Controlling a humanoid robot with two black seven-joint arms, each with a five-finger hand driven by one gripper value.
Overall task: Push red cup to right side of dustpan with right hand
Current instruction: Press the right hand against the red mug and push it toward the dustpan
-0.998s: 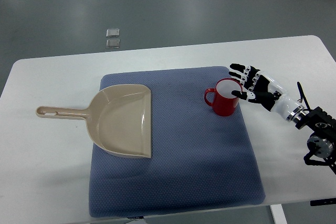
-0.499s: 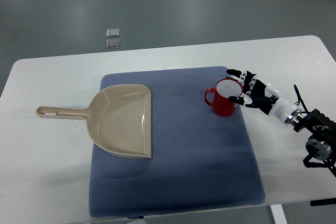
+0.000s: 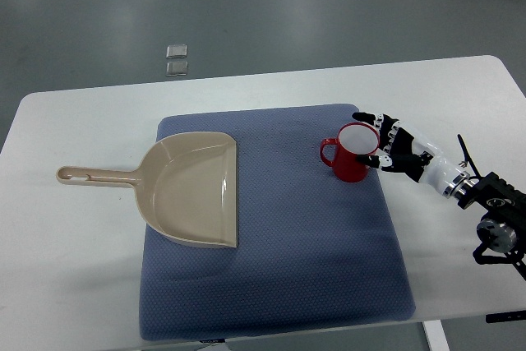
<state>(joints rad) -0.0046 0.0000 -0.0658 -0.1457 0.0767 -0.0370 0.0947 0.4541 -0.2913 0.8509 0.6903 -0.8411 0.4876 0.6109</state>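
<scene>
Separating red cup (image 3: 353, 154) from dustpan (image 3: 193, 189): bare blue mat (image 3: 279, 203).

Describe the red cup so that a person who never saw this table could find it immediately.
On the white table lies a blue mat. The red cup stands upright on the mat's far right part, apart from the beige dustpan on the left, with the right hand at its right side. It is the only red thing.
</scene>
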